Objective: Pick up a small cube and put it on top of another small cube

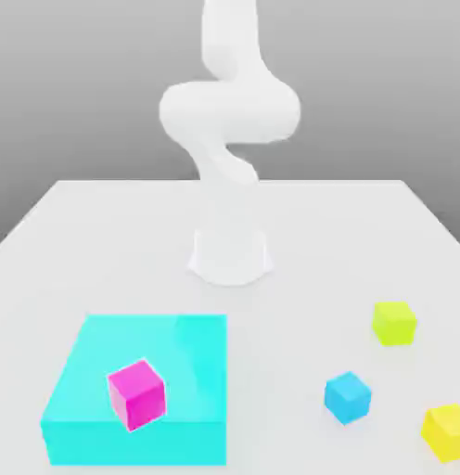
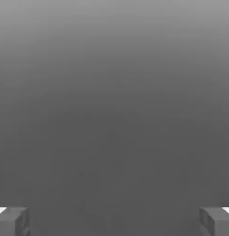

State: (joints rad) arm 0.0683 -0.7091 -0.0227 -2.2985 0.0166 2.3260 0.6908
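A magenta cube (image 1: 137, 393) sits on a wide, flat cyan block (image 1: 141, 390) at the front of the exterior view's left. A small blue cube (image 1: 348, 397) lies on the table toward the exterior view's right. Two yellow cubes flank it, one farther back (image 1: 394, 323) and one at the front right edge (image 1: 447, 431). The white arm (image 1: 229, 139) rises from its base (image 1: 230, 255) at the table's middle and bends upward. In the hand view my gripper (image 2: 114, 221) is open, its two fingertips (image 2: 12, 221) far apart with only grey background between them.
The white table (image 1: 104, 250) spreads around the arm's base. The cyan block takes up the front left, and the small cubes are scattered over the front right.
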